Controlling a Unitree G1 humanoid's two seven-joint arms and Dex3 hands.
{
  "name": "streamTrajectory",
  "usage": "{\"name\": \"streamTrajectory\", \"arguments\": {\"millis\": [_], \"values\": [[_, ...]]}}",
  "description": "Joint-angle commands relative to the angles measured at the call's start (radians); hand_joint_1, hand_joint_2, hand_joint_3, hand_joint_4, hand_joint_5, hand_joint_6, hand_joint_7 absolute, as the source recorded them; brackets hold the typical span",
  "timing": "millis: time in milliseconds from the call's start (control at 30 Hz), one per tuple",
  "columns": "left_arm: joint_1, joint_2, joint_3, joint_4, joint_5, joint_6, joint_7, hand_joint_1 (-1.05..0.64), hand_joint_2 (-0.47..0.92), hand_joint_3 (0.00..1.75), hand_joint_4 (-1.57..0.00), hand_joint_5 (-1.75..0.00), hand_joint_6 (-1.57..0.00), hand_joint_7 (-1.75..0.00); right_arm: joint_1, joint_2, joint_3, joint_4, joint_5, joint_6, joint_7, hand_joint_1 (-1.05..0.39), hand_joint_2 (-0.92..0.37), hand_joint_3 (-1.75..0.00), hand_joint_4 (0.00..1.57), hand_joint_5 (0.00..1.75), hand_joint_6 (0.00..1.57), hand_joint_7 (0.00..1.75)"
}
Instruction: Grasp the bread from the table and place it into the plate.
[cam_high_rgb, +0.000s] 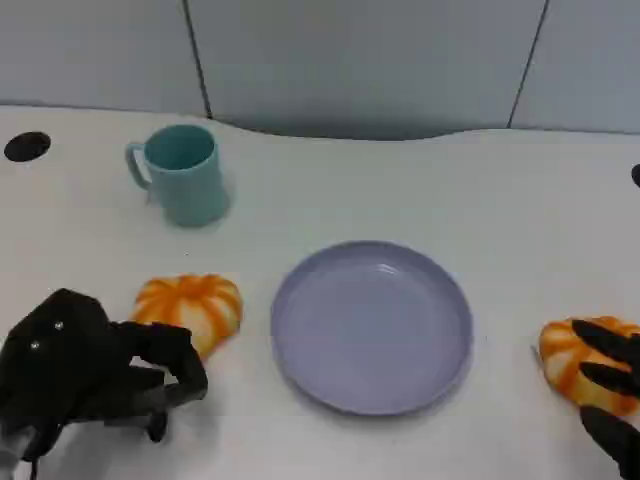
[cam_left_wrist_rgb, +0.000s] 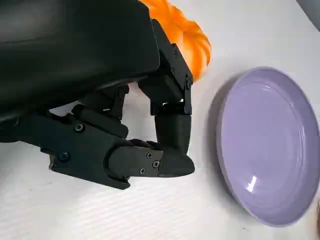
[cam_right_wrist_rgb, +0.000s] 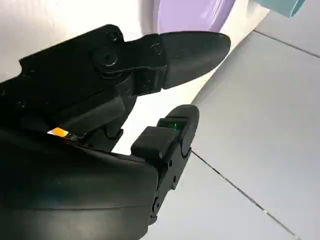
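A round lavender plastic plate (cam_high_rgb: 372, 325) with a raised rim lies near the middle of the white table (cam_high_rgb: 480, 200), toward its near edge, with nothing in it. Two pieces of orange, white-striped, pumpkin-shaped bread sit on the table, one on either side of the plate. The left bread (cam_high_rgb: 190, 308) lies just beside the plate's left rim, apart from it. The left hand (cam_high_rgb: 95, 375) rests at the near left corner of the table, just short of that bread; in the left wrist view its black fingers (cam_left_wrist_rgb: 172, 135) are curled inward so that the tips meet with nothing between them, and the bread (cam_left_wrist_rgb: 187, 40) lies beyond the knuckles, not held. The right bread (cam_high_rgb: 578, 362) sits near the table's right edge, well apart from the plate. The right hand (cam_high_rgb: 612, 385) lies over its far right side, with the fingers (cam_high_rgb: 608, 342) spread across the top of the loaf; whether they actually clamp it cannot be told. In the right wrist view the fingers (cam_right_wrist_rgb: 192, 50) stand apart. A teal ceramic mug (cam_high_rgb: 184, 173) with a handle stands upright toward the far left of the table, and a black round grommet (cam_high_rgb: 27, 146) sits at the far left edge.
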Motion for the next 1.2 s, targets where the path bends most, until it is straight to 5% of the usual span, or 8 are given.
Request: {"name": "streamTrajectory", "arguments": {"millis": [33,533,700,900,967,1000,1100,1200], "values": [[-0.002,0.013,0.001,0.008,0.004,-0.013,0.0,-0.61,0.92,0.3,-0.73,-1.68,-0.73,-1.4,0.003,-0.01,-0.009,-0.008,0.004,-0.003,-0.002,-0.36,-0.92,-0.31,0.96,0.02,0.77,0.0],[0.037,-0.021,0.065,-0.027,-0.079,-0.062,0.007,-0.62,0.92,0.3,-0.7,-1.67,-0.67,-1.43,0.005,-0.007,-0.007,-0.013,-0.007,-0.003,-0.009,-0.36,-0.92,-0.31,0.97,0.02,0.78,0.0],[0.079,-0.077,0.148,-0.06,-0.15,-0.32,0.043,-0.55,0.92,0.32,-0.69,-1.74,-0.6,-1.54,0.011,-0.003,-0.003,-0.019,-0.004,-0.001,-0.007,-0.36,-0.92,-0.31,1.0,0.04,0.78,0.0],[0.038,0.014,0.149,-0.06,0.102,-0.73,0.171,-0.51,0.92,0.32,-0.67,-1.75,-0.48,-1.7,0.011,0.001,0.003,-0.031,-0.001,0.016,-0.001,-0.36,-0.92,-0.31,1.0,0.04,0.77,0.0],[0.03,0.044,0.162,-0.091,0.258,-0.812,0.279,-0.55,0.92,0.23,-0.62,-1.75,-0.48,-1.63,0.012,0.004,0.006,-0.036,-0.003,0.023,-0.001,-0.36,-0.92,-0.31,1.01,0.05,0.77,0.0],[0.027,0.067,0.163,-0.117,0.329,-0.824,0.317,-0.58,0.92,0.2,-0.56,-1.65,-0.47,-1.45,0.012,0.005,0.008,-0.038,-0.005,0.023,-0.003,-0.36,-0.92,-0.32,1.01,0.05,0.77,0.0],[0.02,0.135,0.151,-0.183,0.485,-0.811,0.374,-0.62,0.92,0.09,-0.31,-1.19,-0.53,-0.54,0.011,0.008,0.011,-0.039,-0.007,0.019,-0.007,-0.36,-0.92,-0.31,1.02,0.06,0.78,0.0],[0.027,0.172,0.137,-0.254,0.572,-0.765,0.394,-0.64,0.92,0.08,-0.21,-0.97,-0.53,-0.2,0.011,0.01,0.012,-0.038,-0.003,0.019,-0.006,-0.36,-0.92,-0.31,1.02,0.06,0.78,0.0]]}}
